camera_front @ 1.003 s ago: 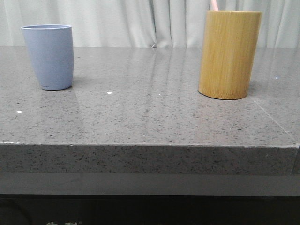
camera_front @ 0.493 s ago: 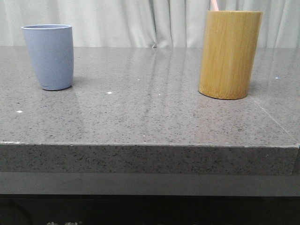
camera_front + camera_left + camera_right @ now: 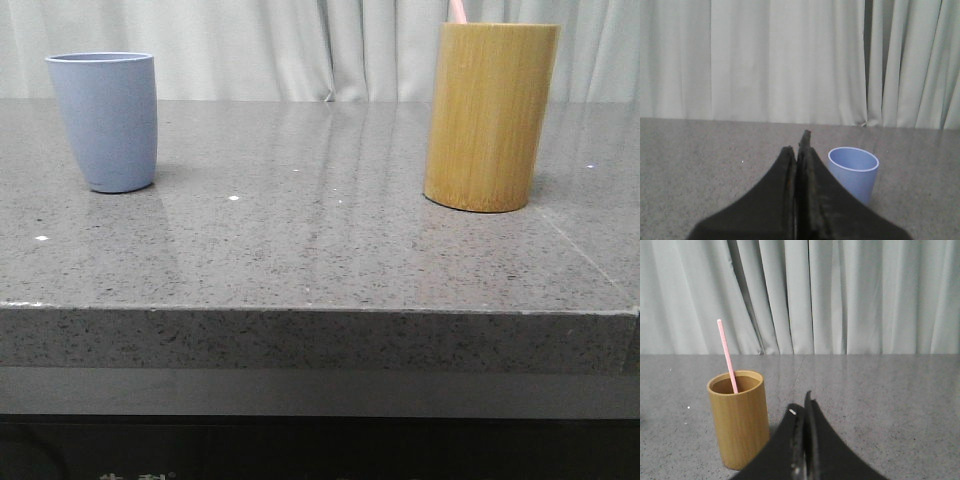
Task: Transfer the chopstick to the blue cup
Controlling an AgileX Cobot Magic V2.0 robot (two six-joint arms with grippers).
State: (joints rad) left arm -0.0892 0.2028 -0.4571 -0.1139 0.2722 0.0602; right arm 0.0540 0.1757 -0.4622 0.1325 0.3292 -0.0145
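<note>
Inside the bamboo holder (image 3: 738, 417) the chopstick (image 3: 727, 355) is leaned, untouched. Both tools, left (image 3: 798, 150) and right (image 3: 802, 407), are pressed together empty. The holder could easily get tipped if the stick is dragged sideways.

Matte blue cup (image 3: 103, 120), bamboo cylinder (image 3: 488, 116), polished stone table (image 3: 300, 250).

A tall tan bamboo cup (image 3: 490, 117) stands upright on the gray stone table (image 3: 320, 250), out at about two o'clock. Pale curtains (image 3: 300, 50) hang behind the table, at twelve o'clock.
</note>
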